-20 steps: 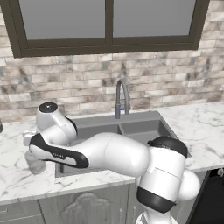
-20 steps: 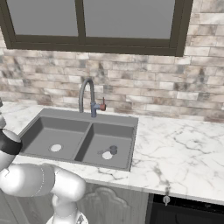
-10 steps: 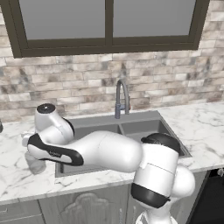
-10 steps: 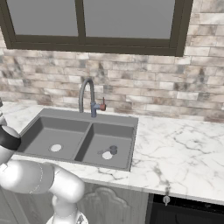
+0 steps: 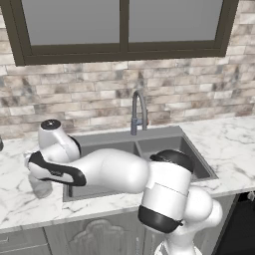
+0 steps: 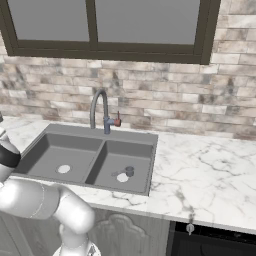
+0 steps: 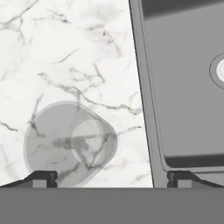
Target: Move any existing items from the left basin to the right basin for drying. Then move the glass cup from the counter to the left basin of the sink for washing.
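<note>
The glass cup (image 7: 70, 142), a wide clear tumbler, stands on the white marble counter (image 7: 65, 52) just left of the sink. In the hand view it sits close by my left fingertip (image 7: 43, 178). My gripper (image 7: 111, 178) hangs open above the counter between the cup and the rim of the left basin (image 7: 188, 87), with nothing between its fingers. From the left base view the cup (image 5: 40, 187) shows under my hand. The tiny glass (image 6: 129, 171) stands in the right basin (image 6: 125, 160), beside its drain. The left basin (image 6: 62, 157) holds nothing.
A curved steel tap (image 6: 98, 107) rises behind the sink's divider. My own arm (image 5: 114, 172) stretches across the front of the left basin. A brick wall and a window close off the back. Marble counter (image 6: 200, 170) runs on to the right of the sink.
My arm has swung a little further left over the counter. The gripper has stayed open, and the cup and the tiny glass have not moved.
</note>
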